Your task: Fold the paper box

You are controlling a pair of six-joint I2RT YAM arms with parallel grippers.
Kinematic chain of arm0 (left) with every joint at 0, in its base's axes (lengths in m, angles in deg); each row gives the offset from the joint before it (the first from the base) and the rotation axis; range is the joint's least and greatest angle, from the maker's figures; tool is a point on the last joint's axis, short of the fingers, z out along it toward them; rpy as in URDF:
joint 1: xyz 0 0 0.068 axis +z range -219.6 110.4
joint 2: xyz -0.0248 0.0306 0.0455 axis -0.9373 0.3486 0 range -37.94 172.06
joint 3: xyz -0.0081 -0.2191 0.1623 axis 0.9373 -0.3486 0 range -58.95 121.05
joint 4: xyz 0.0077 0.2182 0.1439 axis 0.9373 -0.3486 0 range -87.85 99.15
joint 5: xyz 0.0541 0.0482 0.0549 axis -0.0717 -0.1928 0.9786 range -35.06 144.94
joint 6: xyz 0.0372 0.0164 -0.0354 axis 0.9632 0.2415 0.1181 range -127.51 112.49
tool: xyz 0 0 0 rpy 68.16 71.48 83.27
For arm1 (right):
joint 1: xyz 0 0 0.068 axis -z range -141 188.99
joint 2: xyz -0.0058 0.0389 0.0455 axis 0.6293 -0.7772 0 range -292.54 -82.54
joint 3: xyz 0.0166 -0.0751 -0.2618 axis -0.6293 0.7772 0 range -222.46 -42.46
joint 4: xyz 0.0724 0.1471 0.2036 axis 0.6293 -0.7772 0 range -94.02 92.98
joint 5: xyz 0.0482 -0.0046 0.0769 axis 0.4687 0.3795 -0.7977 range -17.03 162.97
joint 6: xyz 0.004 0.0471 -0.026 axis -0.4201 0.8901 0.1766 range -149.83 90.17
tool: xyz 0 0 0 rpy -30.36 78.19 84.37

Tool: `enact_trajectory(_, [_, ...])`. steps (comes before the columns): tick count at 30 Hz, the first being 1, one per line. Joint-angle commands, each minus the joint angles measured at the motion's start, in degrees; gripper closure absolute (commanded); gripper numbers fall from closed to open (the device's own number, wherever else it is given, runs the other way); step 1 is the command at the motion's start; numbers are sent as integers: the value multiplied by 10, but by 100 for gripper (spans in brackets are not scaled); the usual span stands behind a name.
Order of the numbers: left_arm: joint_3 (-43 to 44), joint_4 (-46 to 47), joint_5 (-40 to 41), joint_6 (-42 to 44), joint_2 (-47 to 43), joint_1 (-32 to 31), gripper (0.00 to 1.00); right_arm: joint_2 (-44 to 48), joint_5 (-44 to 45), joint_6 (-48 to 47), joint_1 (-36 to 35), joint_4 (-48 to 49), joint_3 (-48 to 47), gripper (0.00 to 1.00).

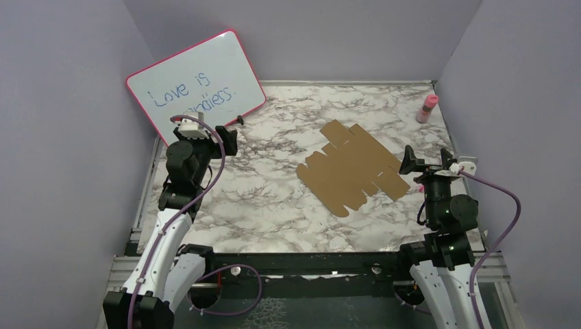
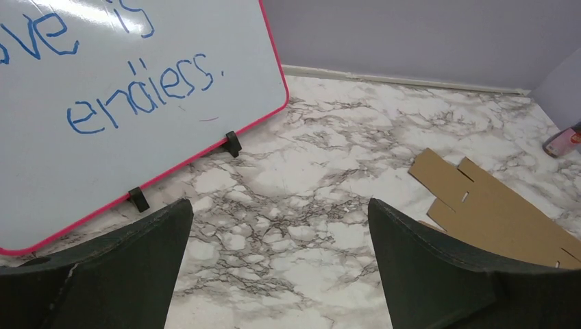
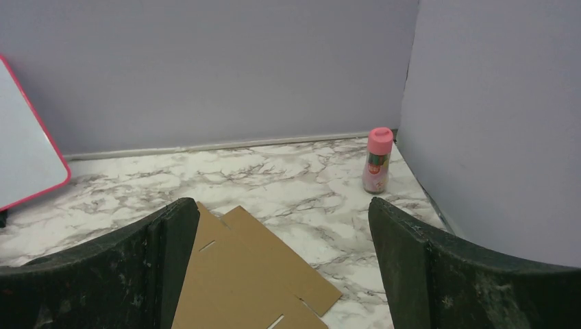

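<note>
The paper box [image 1: 353, 166] is a flat brown die-cut cardboard sheet with notched flaps, lying unfolded on the marble table right of centre. It also shows at the right of the left wrist view [image 2: 490, 209] and low in the right wrist view [image 3: 243, 274]. My left gripper [image 1: 229, 137] is open and empty, above the table's left side, well left of the sheet. My right gripper [image 1: 411, 163] is open and empty, just off the sheet's right edge. In the right wrist view the sheet lies below and between its fingers [image 3: 137, 267].
A white board with a pink rim [image 1: 195, 86] leans on black feet at the back left, reading "Love is endless". A pink bottle [image 1: 427, 108] stands at the back right corner. Lilac walls close in the table on three sides.
</note>
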Motion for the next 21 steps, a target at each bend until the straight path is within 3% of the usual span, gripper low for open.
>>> enact_trajectory(1, [8,19,-22,2,-7,5,1,3,12,0,-3,18,6,0])
enact_trajectory(10, [-2,60,-120,-22,29,5,1,6,9,4,-3,17,6,0])
enact_trajectory(21, [21,92,-247,-145,185,-7,1,17,-3,9,-3,19,8,0])
